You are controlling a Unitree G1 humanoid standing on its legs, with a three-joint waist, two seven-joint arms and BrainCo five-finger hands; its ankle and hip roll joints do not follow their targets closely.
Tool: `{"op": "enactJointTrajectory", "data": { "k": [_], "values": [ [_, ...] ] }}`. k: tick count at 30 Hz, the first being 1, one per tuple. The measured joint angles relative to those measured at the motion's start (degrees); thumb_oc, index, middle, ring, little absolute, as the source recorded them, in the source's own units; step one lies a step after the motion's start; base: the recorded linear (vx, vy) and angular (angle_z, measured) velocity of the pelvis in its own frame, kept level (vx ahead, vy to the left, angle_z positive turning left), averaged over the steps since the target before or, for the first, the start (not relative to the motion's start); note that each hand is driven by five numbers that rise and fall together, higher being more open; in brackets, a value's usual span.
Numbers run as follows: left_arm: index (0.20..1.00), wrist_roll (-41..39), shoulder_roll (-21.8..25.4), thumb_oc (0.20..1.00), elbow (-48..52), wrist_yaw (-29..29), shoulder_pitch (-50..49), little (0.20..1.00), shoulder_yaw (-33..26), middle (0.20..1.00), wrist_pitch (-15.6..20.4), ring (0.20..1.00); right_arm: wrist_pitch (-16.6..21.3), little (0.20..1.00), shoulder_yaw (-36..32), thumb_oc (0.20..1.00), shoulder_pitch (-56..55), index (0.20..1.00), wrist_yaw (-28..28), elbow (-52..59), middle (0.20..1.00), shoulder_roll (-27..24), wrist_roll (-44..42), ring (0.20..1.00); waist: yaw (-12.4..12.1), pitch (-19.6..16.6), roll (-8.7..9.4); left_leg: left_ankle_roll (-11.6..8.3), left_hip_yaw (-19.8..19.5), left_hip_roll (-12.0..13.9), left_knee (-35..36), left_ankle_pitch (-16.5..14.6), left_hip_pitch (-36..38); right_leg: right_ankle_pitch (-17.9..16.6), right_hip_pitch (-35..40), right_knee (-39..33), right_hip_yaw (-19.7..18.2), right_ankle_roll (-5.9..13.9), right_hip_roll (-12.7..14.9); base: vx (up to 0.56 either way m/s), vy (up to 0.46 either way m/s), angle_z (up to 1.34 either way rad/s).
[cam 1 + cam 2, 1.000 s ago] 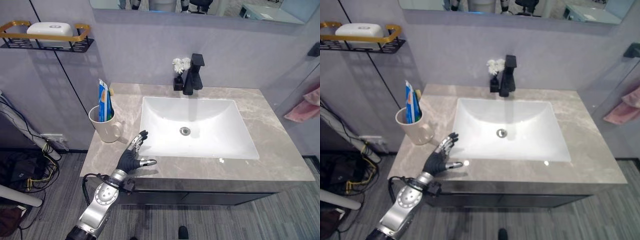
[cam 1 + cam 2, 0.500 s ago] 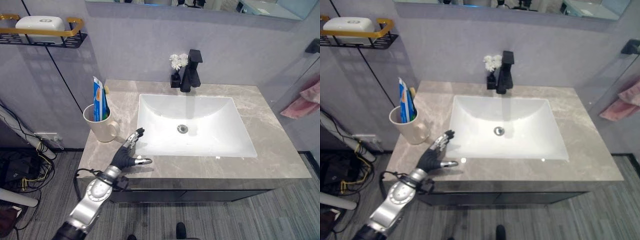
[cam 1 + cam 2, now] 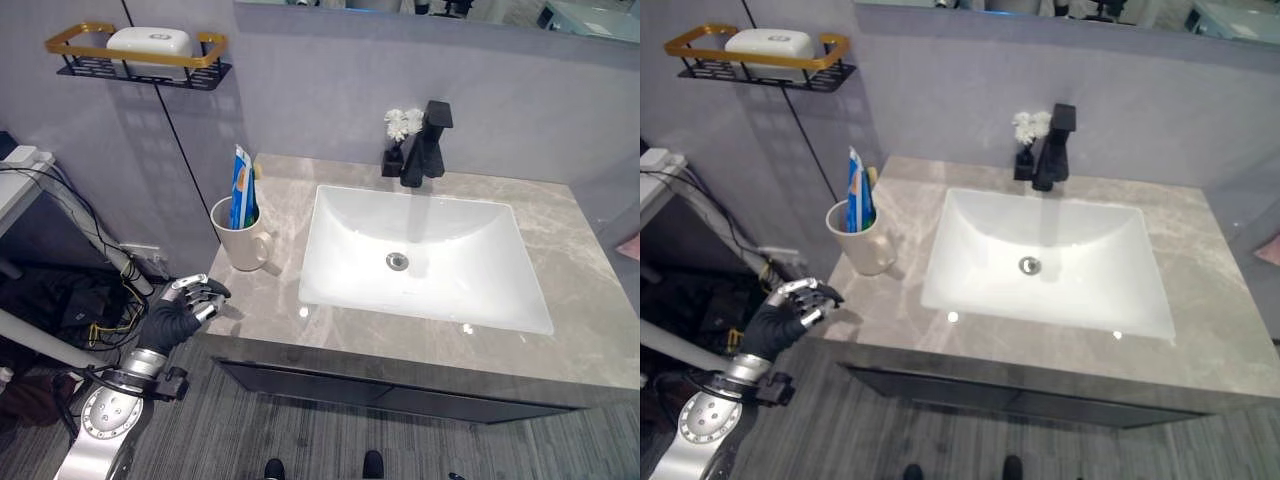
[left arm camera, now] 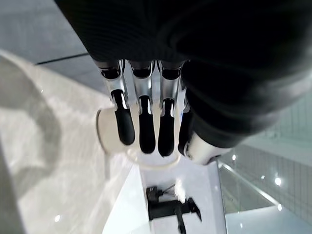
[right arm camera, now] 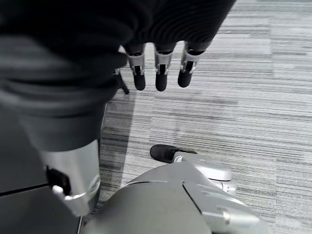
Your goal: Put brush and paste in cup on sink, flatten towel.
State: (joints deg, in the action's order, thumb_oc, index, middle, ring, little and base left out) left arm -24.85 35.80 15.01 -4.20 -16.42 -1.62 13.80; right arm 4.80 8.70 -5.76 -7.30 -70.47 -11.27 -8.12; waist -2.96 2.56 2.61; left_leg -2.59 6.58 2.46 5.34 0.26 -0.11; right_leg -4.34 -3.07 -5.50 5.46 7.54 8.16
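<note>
Left eye view: the cup stands on the countertop just left of the sink basin, with the toothpaste tube upright inside it and what may be the brush head showing behind it. The left hand hovers off the counter's front-left corner, fingers relaxed and slightly curled, holding nothing. A sliver of pink at the right edge may be the towel; we cannot confirm. We judge the cup step done and the towel step outstanding. The towel lies far right of this hand, across the whole basin, so the right arm is probably the nearer one.

Right eye view: same layout; the faucet stands behind the basin, and a wall shelf carries a soap dish.

Left wrist view: fingers are curled, side by side, clamped on nothing; the cup sits past them, with the faucet further off. This confirms the empty hand more plainly than the head views.

Right wrist view: the right hand hangs over grey floor, fingers loosely extended, empty.
</note>
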Motion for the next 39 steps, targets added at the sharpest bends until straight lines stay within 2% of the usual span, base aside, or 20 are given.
{"op": "enactJointTrajectory", "data": {
  "k": [4,16,22,31,39],
  "values": [
    [0.2,-0.03,-0.06,0.2,-0.16,-0.04,-0.11,0.2,0.05,0.2,0.0,0.2,-0.01,1.0,0.01,1.0,0.46,1.0,0.04,-0.05,1.0,0.03,0.11,1.0,-0.3,0.09,-0.17,-0.01,-0.12,-0.04,0.0,0.01,-0.04,0.01,0.0,0.01,0.11,0.0,0.01,-0.03,0.038,0.0],
    [0.2,-1.84,0.03,0.2,-9.59,0.03,2.81,0.2,0.62,0.2,-1.84,0.2,-0.32,1.0,-0.13,1.0,1.44,1.0,0.12,-0.23,1.0,-0.98,1.11,1.0,0.58,1.17,-1.66,-0.02,1.01,-0.09,-0.02,0.2,-2.34,-0.45,-3.04,0.42,-0.97,-0.15,-0.1,-0.02,0.032,-0.05],
    [0.2,-1.77,-0.36,0.2,-10.95,0.74,7.44,0.2,0.9,0.2,-1.7,0.2,-0.75,1.0,-0.16,1.0,1.83,1.0,0.1,-0.13,1.0,-1.28,1.11,1.0,1.02,2.51,-1.42,-0.02,2.13,-0.04,-0.02,0.2,-3.1,-0.78,-4.39,0.01,-2.0,-0.15,-0.18,0.02,0.01,-0.09],
    [0.2,-1.81,-1.17,0.2,-13.07,1.56,12.51,0.2,2.93,0.2,-1.29,0.2,-0.78,1.0,-0.02,1.0,2.09,1.0,0.15,0.41,1.0,-1.3,1.12,1.0,2.24,2.62,-1.38,-0.02,2.23,0.01,-0.04,0.2,-3.62,-0.8,-5.02,0.28,-2.2,-0.16,-0.3,0.01,-0.009,0.0],
    [0.2,-1.56,-1.26,0.2,-14.5,1.99,13.76,0.2,3.06,0.2,-1.23,0.2,-0.74,1.0,0.16,1.0,1.96,1.0,0.25,0.91,1.0,-1.37,1.12,1.0,3.0,3.01,-1.13,0.0,3.52,0.04,-0.02,0.13,-2.96,-1.03,-5.08,0.0,-3.44,-0.09,-0.35,0.01,-0.013,-0.08]
  ]
}}
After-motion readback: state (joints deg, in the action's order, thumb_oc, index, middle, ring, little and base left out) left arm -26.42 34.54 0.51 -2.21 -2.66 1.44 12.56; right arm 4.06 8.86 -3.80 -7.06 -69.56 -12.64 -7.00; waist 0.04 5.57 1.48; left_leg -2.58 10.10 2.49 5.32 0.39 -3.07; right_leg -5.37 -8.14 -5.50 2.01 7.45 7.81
